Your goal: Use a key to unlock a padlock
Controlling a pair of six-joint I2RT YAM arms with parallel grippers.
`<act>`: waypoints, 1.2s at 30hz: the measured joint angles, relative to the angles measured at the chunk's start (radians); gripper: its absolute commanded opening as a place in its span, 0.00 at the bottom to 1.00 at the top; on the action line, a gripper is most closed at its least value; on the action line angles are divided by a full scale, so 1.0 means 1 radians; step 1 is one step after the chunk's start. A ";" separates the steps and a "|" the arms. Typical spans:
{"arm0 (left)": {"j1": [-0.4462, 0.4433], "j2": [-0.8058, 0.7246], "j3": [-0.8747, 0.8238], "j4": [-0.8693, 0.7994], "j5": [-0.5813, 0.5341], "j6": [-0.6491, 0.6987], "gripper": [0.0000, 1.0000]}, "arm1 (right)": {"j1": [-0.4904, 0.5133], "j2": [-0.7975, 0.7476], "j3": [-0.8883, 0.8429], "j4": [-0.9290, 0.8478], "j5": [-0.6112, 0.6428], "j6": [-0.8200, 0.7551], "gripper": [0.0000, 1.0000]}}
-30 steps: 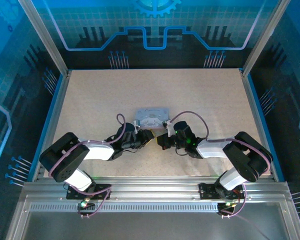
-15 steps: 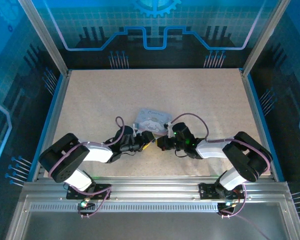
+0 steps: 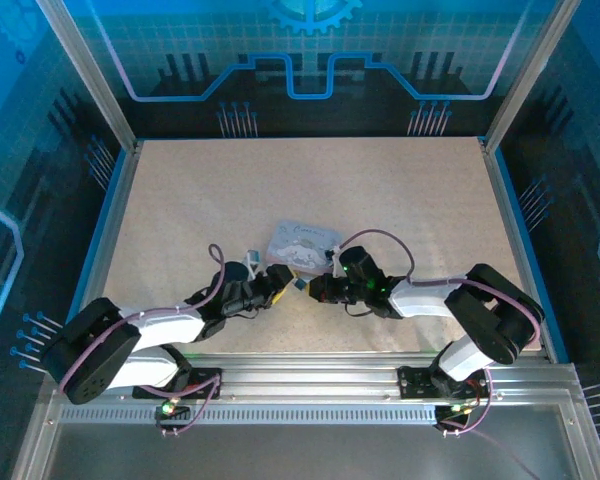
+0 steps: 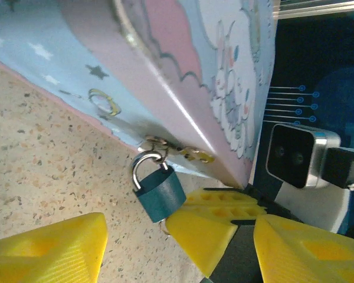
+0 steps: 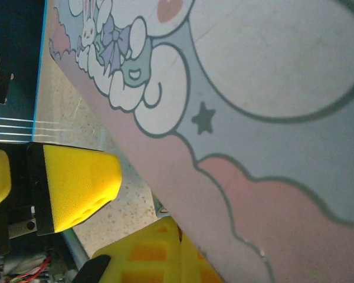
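The tin (image 3: 302,240) lies on the table (image 3: 180,200), a little toward 6 o'clock from the table's middle. The padlock (image 4: 159,191) hangs from the tin's near edge, below its latch. The left gripper (image 3: 284,280) sits at the tin's 7 o'clock and the right gripper (image 3: 314,288) at its 5 o'clock. Their tips are just beside each other, near the padlock.

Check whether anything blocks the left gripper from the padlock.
Partly. Bare table lies between the left gripper and the padlock, which hangs from the clasp of the tin. But a yellow finger, apparently of the right gripper, sits tight beside the padlock's body.
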 measured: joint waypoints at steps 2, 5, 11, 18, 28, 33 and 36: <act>0.000 -0.008 -0.006 0.001 -0.006 -0.010 0.66 | 0.007 0.000 0.005 0.000 -0.001 0.023 0.00; -0.001 -0.008 -0.023 0.001 -0.018 -0.031 0.66 | 0.016 -0.002 0.011 -0.002 0.001 0.052 0.00; -0.007 0.020 -0.032 0.020 -0.026 -0.060 0.62 | 0.017 -0.008 0.017 -0.013 0.000 0.093 0.00; -0.015 0.077 -0.032 0.066 -0.026 -0.081 0.57 | 0.029 -0.008 0.031 -0.015 0.000 0.117 0.00; -0.024 0.137 -0.032 0.144 -0.026 -0.114 0.44 | 0.037 -0.005 0.042 -0.014 -0.011 0.147 0.00; -0.027 0.154 -0.031 0.172 -0.026 -0.114 0.37 | 0.041 -0.005 0.043 -0.015 -0.011 0.158 0.00; -0.028 0.163 -0.031 0.193 -0.026 -0.121 0.31 | 0.041 -0.003 0.043 -0.015 -0.011 0.166 0.00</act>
